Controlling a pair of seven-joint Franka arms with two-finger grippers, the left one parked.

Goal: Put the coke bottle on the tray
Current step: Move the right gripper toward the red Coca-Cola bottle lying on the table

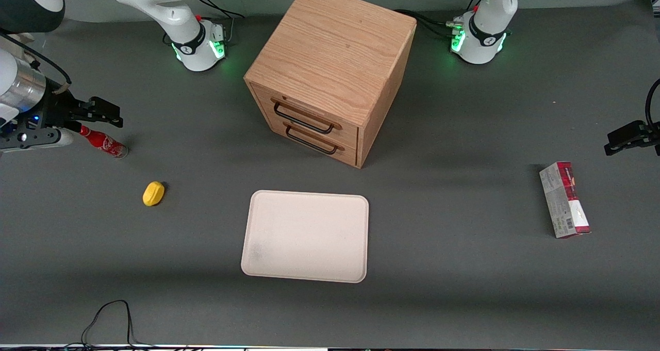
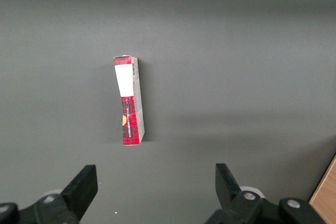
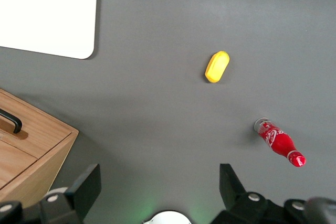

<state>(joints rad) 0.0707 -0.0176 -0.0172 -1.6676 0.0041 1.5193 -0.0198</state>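
**Bottle untouched, tray waiting**

Dark grey matting covers the table (image 1: 464, 289), with a wooden drawer cabinet (image 1: 330, 72) standing at its middle. In front of the cabinet's drawers, nearer the front camera, lies the tray (image 1: 306, 236), and nothing is on it. The bottle (image 1: 103, 143) lies on its side toward the working arm's end of the table, well apart from the tray, with a small yellow object (image 1: 153, 193) between the two and somewhat nearer the camera. A carton (image 1: 565, 199) lies toward the parked arm's end.

The gripper (image 1: 95, 111) hangs high above the table, not touching the bottle. In the right wrist view its fingers (image 3: 86, 187) stand wide apart, holding nothing, and the bottle (image 3: 278, 144) lies off to one side of them.

By my reading, nothing of the task is done yet. Left to do: line up over the bottle, come down, grasp, lift, carry it past the yellow object, and set it on the tray.
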